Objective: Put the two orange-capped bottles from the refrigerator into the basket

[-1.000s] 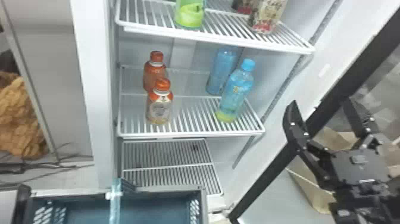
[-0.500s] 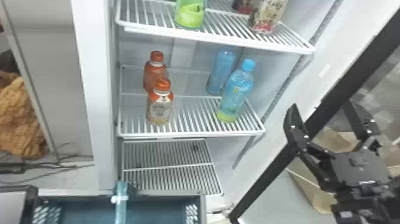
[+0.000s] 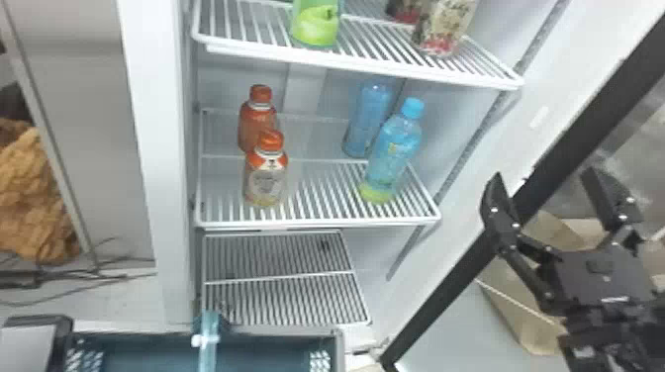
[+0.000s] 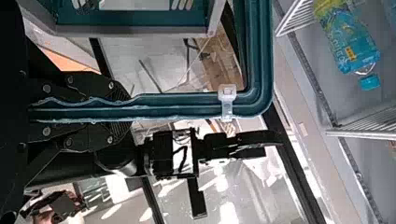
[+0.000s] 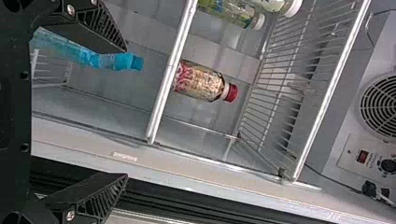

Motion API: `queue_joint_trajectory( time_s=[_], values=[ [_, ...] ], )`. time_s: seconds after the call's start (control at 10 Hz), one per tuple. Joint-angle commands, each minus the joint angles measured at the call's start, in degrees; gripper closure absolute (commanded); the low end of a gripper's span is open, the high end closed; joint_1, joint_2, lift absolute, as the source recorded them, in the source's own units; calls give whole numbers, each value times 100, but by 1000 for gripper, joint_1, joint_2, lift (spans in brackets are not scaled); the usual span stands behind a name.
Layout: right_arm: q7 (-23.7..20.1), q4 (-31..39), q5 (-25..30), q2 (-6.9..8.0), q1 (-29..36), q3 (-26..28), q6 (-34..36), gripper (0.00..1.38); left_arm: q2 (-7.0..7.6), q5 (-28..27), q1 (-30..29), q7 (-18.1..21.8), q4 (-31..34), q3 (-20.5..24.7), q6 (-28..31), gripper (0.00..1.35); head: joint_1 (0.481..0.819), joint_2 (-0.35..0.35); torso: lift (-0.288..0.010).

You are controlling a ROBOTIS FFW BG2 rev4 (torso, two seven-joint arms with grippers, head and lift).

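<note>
2 orange-capped bottles [image 3: 266, 184] on shelf [image 3: 316, 222], right jaws [image 3: 544, 180] apart, left jaws [image 4: 119, 112] seemingly clamped on basket handle [image 4: 187, 106]

Your right gripper [image 3: 543, 173] hangs open at the right of the head view, its two flat black fingers [image 3: 499, 203] spread wide and pointing up the frame, with the black wrist [image 3: 606, 316] behind them at the lower right. In the right wrist view, the same fingers stand well apart and face each other across a broad gap. Your left gripper [image 4: 122, 112], seen in the left wrist view, is clamped, its ridged black fingertips [image 4: 120, 90] drawn close together.
</note>
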State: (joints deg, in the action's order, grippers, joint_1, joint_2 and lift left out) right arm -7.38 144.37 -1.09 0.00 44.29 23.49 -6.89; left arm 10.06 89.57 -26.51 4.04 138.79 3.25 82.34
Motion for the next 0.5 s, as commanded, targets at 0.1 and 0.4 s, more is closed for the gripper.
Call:
queue_joint_trajectory(
  time_s=[0.1,0.4],
  values=[
    [8,-30,6,5,1,-7,0,107,75,-10,8,-9,22,-51,-149,1144,695,-350,-288],
    [8,97,-28,5,15,84,-42,107,48,-68,-21,-79,22,29,-191,1144,695,-350,-288]
  ],
)
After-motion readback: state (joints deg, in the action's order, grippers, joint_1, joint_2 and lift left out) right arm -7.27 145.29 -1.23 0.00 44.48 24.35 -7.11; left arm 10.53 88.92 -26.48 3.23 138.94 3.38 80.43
